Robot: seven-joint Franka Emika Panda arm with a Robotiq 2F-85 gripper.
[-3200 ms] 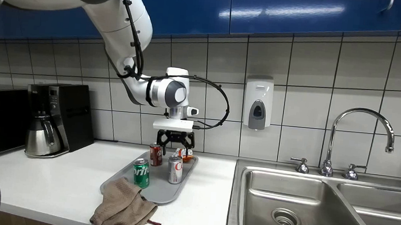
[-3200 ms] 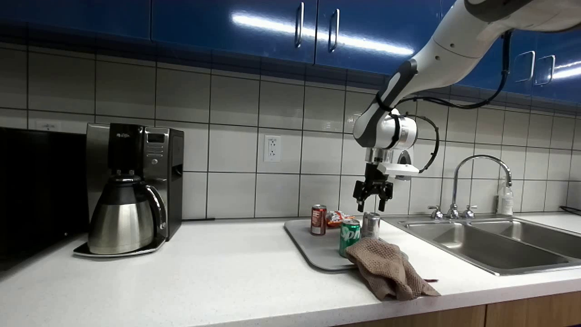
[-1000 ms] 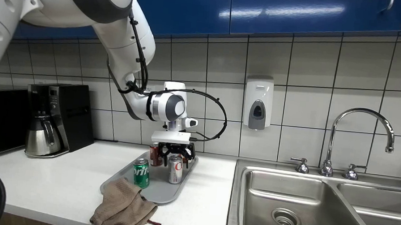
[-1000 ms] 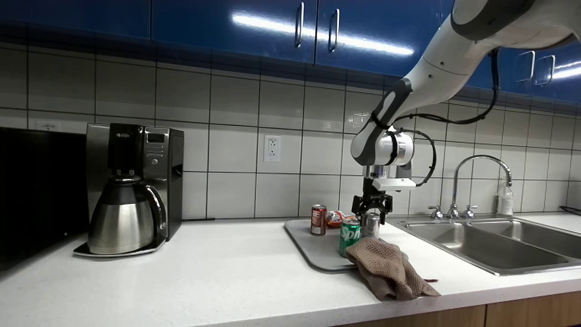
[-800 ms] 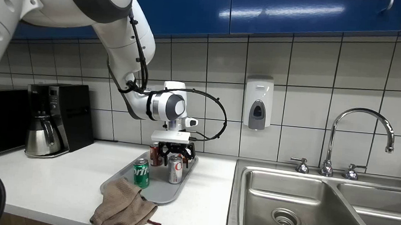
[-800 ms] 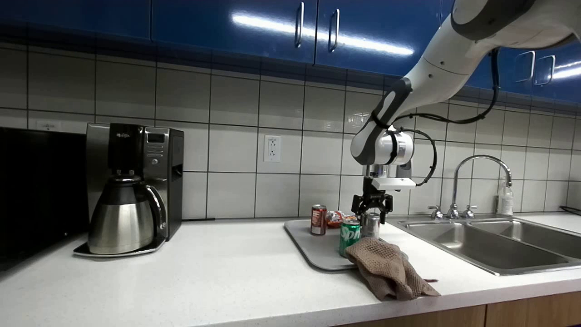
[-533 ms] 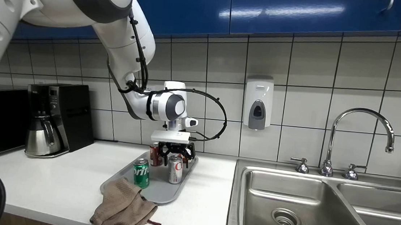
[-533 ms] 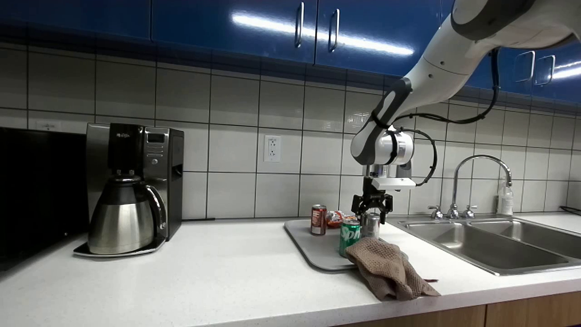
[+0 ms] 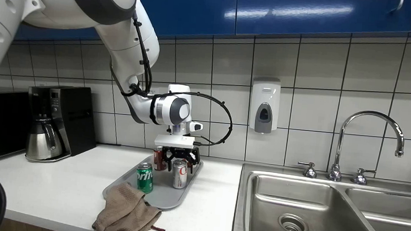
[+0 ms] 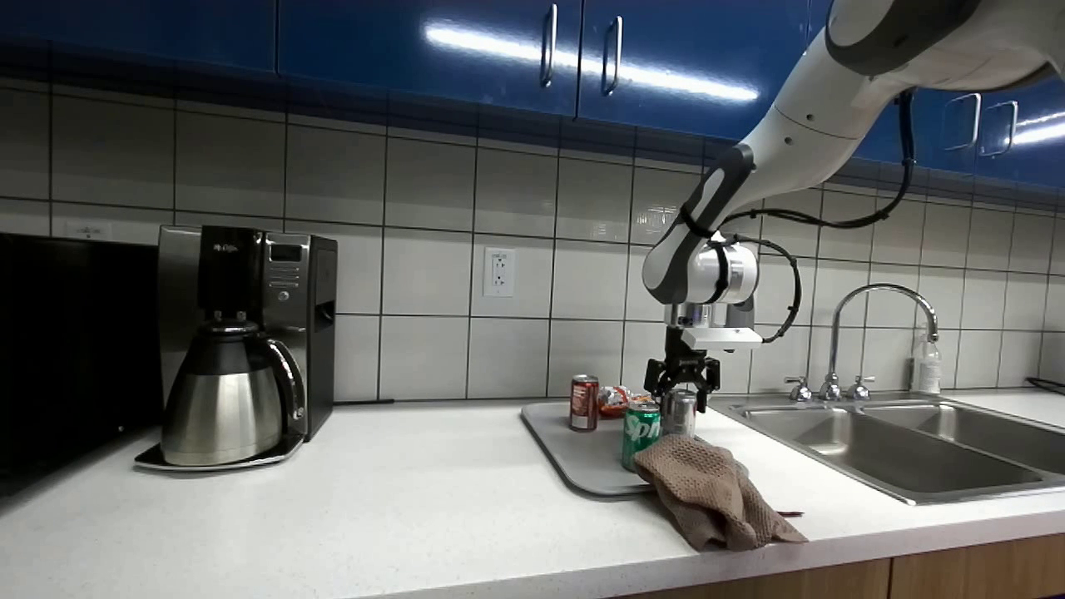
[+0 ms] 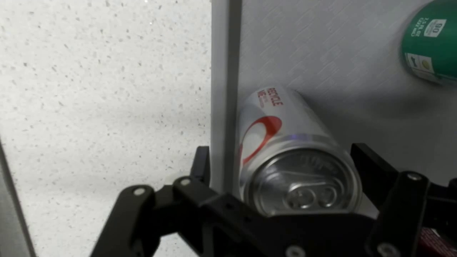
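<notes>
Overlapping the near edge of the gray tray [image 9: 164, 199]: brown cloth [image 9: 126, 212]. Green can [image 9: 145, 179] — upright beside it. Red can [image 9: 158, 160] stands toward the far edge. Silver can [image 9: 179, 178] stands by the right edge — gripper [image 9: 180, 170] over it, fingers apart, straddling its top.

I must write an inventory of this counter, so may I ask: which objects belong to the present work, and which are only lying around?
Likely in the work:
silver soda can, upright, its top between the open jaws
gray tray, under it

Seemingly just around:
green Sprite can
red soda can
orange-and-white packet
brown cloth
coffee maker
</notes>
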